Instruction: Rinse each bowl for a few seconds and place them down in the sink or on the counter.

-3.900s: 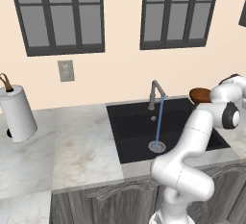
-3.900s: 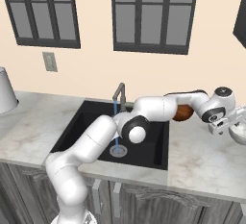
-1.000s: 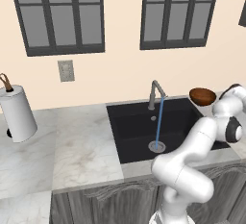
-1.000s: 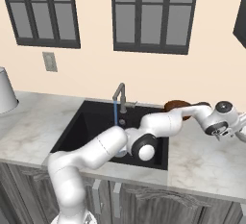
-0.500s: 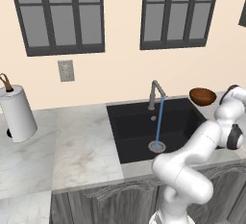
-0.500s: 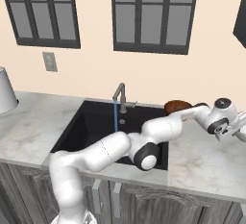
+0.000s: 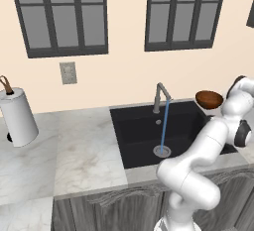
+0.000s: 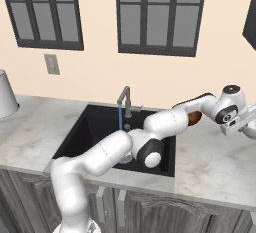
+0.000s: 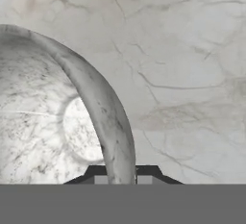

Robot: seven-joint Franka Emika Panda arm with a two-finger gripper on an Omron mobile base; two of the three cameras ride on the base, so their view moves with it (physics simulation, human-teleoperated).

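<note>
Bowls are what you are working on, and I am counting two: a pale marbled bowl [image 9: 57,117] whose rim is sitting right at the pincer [image 9: 121,175], and a reddish-brown bowl [image 7: 209,98] resting on the counter [image 7: 89,150] behind the pincer, toward the wall, just beside the far right corner of the sink [image 7: 144,131]. In the right base view the brown bowl [image 8: 194,118] is peeking out from behind the forearm, and the pincer [image 8: 239,127] is reaching over the counter well to the right of the basin, with the pale bowl [image 8: 249,131] at its tip.

In the hand view the marbled rim is running up between the two dark tips, so you are looking at a rim grasp in the making. I cannot tell whether the tips are spread or already pinching the rim; too little of them is showing.

One tap [image 7: 159,96] is running a single blue stream [image 7: 163,126] onto one drain, well away from the pincer. My judgement is that you are picking up. Next, you need a firm pinch on the rim, a lift, and a swing back to the stream.
</note>
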